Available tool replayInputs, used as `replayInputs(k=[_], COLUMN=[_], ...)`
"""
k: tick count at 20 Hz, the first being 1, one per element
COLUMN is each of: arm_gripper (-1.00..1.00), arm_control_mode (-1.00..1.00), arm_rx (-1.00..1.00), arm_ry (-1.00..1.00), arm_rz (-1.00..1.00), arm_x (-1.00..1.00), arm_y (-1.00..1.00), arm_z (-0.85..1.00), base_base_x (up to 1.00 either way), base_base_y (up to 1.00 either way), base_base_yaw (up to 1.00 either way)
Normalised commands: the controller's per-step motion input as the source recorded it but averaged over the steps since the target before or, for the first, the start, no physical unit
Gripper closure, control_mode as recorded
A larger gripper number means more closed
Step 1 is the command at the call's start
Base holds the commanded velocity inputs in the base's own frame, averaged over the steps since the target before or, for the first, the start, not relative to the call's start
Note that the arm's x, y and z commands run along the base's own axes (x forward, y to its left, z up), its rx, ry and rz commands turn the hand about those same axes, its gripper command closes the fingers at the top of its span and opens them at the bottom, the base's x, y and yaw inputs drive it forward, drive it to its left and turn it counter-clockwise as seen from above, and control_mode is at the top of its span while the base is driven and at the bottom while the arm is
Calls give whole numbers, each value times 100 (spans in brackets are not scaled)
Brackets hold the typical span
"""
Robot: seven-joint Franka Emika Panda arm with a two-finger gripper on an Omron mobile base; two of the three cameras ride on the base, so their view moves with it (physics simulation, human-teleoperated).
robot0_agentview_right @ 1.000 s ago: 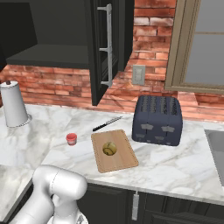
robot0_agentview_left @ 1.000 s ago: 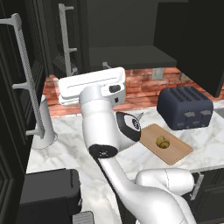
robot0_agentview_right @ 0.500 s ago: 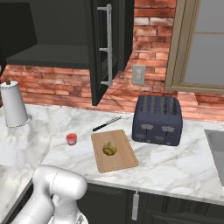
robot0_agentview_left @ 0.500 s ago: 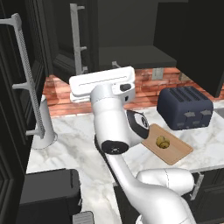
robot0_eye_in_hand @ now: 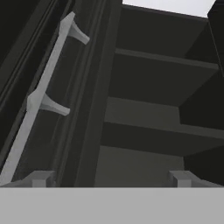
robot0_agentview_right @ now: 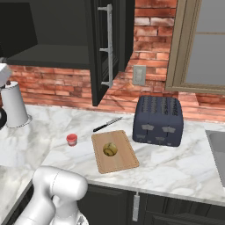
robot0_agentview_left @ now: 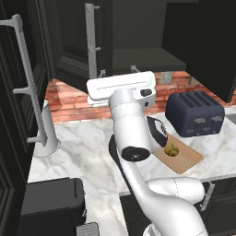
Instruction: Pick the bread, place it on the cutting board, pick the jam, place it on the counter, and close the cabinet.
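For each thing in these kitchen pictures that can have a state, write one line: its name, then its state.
bread: resting on the cutting board.
cutting board: flat on the counter, carrying the bread.
jam: upright on the counter, lid on, apart from the board.
cabinet: door open, shelves bare.
end effector: open, holding nothing, facing the open cabinet.
knife: lying flat behind the board.
toaster: upright, slots empty.
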Motion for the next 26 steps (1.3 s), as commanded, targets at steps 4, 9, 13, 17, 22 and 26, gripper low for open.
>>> replayInputs(k=[4,9,13,17,22,26], arm_gripper=[-100,-100,-100,-100,-100,-100], arm_control_mode=[-100,-100,-100,-100,-100,-100], arm_rx=[2,1,0,0,0,0], arm_ry=[0,0,0,0,0,0], arm_rz=[0,0,0,0,0,-1], arm_x=[-22,-28,-24,-14,-9,-2], arm_y=[-32,-14,16,50,50,26], arm_z=[0,0,0,0,0,0], base_base_x=[0,0,0,0,0,0], base_base_y=[0,0,0,0,0,0], base_base_yaw=[0,0,0,0,0,0])
